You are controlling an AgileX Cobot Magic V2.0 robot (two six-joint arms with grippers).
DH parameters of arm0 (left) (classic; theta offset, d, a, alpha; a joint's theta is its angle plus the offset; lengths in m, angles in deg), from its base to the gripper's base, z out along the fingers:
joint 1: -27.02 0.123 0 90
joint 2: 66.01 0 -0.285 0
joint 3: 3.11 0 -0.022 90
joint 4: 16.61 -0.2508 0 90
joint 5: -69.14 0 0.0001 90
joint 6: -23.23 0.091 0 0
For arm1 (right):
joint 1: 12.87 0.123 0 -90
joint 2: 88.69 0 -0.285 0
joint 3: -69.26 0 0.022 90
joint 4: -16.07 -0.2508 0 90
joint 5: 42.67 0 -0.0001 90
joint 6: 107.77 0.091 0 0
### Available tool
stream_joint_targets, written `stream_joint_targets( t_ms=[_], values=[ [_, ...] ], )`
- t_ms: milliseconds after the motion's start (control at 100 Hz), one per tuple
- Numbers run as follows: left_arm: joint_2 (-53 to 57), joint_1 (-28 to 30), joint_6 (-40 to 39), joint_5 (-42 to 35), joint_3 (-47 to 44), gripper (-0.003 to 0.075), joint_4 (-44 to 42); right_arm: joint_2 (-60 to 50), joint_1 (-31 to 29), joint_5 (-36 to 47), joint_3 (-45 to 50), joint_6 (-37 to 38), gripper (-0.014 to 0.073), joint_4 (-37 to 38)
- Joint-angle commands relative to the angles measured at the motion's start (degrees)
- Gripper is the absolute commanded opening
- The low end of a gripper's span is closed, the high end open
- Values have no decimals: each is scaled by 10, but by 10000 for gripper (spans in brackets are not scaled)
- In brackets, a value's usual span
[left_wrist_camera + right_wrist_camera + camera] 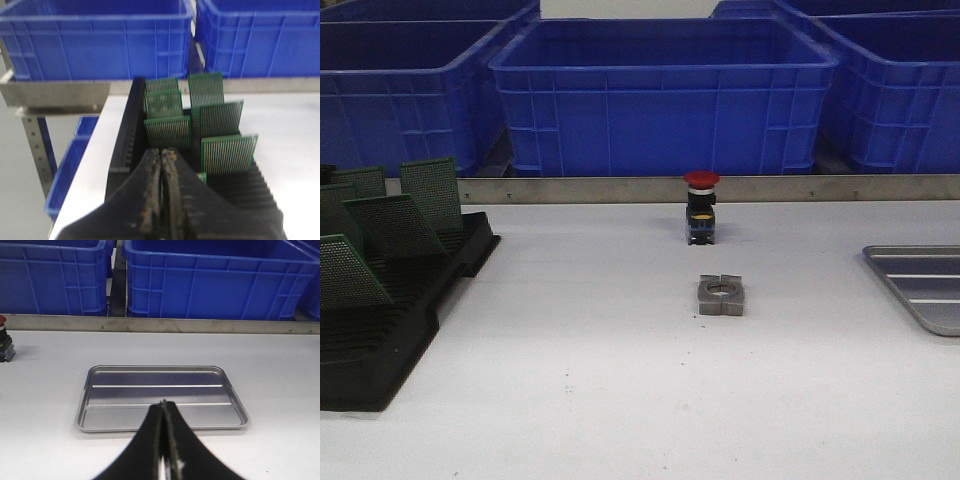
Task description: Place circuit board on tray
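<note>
Several green circuit boards (392, 227) stand upright in a black slotted rack (380, 340) at the table's left. In the left wrist view the same circuit boards (168, 132) rise just beyond my left gripper (163, 151), which is shut with nothing in it. The silver tray (920, 285) lies at the right edge of the front view. In the right wrist view the tray (100, 416) sits empty beyond my right gripper (163, 402), which is also shut and empty. Neither gripper shows in the front view.
A red-capped push button (701, 206) stands at the table's middle back, with a grey metal block (721, 295) holding a round hole in front of it. Blue plastic crates (665, 95) line the far side behind a metal rail (620, 189).
</note>
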Motion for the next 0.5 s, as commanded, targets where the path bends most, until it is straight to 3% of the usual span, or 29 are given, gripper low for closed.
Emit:
stream_joint_targets(
  t_ms=[0, 240, 380, 490],
  values=[
    [19, -4, -4, -84, -17, -17, 6, -12, -1, 42, 0, -3, -59, 2],
    [19, -4, -4, -80, 1, -18, 40, -12, -1, 42, 0, -3, -59, 2],
    [8, -4, -4, -35, 55, -18, 51, -12, -1, 42, 0, -3, -59, 2],
    [-27, -4, -4, 45, 128, -18, 20, -12, -1, 42, 0, -3, -59, 2]
  ],
)
